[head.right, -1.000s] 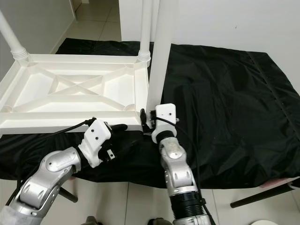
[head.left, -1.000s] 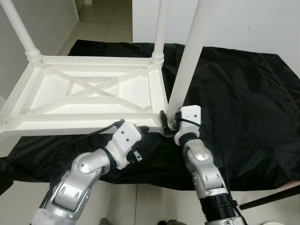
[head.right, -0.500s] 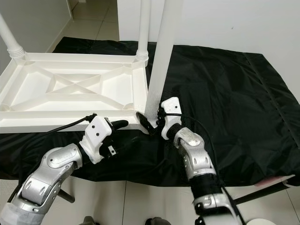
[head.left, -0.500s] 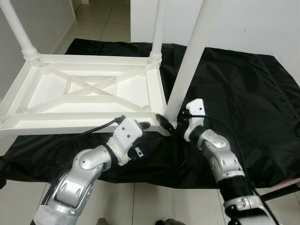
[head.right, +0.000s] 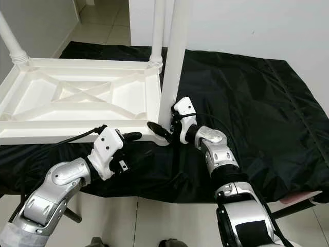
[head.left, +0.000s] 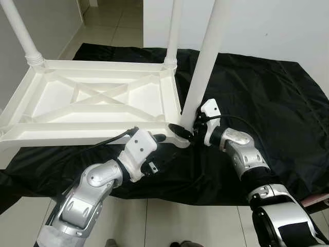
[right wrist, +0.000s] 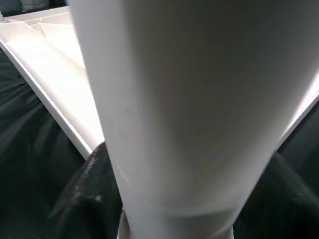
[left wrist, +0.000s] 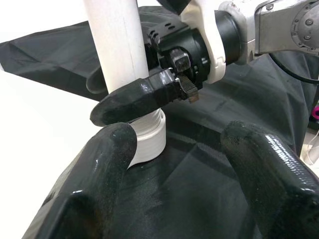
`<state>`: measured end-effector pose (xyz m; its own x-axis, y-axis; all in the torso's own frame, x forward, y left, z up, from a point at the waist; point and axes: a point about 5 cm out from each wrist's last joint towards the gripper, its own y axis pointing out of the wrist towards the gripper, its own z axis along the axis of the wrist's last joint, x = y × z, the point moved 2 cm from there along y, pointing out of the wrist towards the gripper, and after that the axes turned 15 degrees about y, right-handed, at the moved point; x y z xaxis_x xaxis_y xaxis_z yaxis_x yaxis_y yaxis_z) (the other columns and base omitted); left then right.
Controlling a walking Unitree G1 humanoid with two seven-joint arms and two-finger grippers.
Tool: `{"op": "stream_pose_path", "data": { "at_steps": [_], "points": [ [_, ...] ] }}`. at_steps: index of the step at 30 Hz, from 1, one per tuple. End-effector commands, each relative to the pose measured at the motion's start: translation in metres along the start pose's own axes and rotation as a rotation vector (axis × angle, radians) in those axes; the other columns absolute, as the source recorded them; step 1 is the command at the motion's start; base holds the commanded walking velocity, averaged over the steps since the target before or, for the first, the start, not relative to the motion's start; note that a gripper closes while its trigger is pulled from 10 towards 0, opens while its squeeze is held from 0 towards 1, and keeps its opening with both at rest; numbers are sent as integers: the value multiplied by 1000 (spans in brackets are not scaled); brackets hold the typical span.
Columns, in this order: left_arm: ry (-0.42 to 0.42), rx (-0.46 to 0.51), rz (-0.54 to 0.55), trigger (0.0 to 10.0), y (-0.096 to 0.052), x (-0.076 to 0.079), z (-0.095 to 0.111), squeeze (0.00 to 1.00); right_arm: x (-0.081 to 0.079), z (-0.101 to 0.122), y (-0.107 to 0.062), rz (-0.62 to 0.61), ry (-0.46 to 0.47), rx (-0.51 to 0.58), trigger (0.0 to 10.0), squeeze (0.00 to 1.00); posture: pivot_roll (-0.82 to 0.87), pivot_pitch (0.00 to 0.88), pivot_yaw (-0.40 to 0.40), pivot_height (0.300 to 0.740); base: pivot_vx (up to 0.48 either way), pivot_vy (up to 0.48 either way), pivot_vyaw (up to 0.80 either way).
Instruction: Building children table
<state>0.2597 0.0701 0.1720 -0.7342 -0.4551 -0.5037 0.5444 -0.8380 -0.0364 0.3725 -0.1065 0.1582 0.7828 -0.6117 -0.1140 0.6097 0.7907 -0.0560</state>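
white table frame (head.left: 97, 103), white leg (head.left: 203, 67), black cloth (head.left: 267, 98), black claw fingers (left wrist: 134, 99).

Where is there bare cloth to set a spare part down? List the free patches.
The black cloth lies bare right of the near leg, out to its far and right edges. Crowded: the tabletop's near corner, where the right gripper clasps that leg and the left gripper reaches the rim.

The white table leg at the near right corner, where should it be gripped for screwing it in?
Grip the table leg low on its round shaft, just above the threaded collar, coming from the right side; the right end effector sits there, and the upturned tabletop blocks the left.
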Motion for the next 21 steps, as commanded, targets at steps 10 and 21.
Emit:
{"op": "stream_pose_path", "data": {
  "at_steps": [10, 21],
  "points": [
    [-3, -12, 16, 10000, -1, 0, 0, 0, 1, -8, -2, 55, -9, -47, 0, 0, 40, 88, -41, 740, 0, 0, 0],
    [-22, -8, 14, 10000, 1, 8, 1, 0, 0, 2, 4, -67, 7, 114, 10000, 0, 36, 96, -52, 740, 0, 0, 0]
  ]
}}
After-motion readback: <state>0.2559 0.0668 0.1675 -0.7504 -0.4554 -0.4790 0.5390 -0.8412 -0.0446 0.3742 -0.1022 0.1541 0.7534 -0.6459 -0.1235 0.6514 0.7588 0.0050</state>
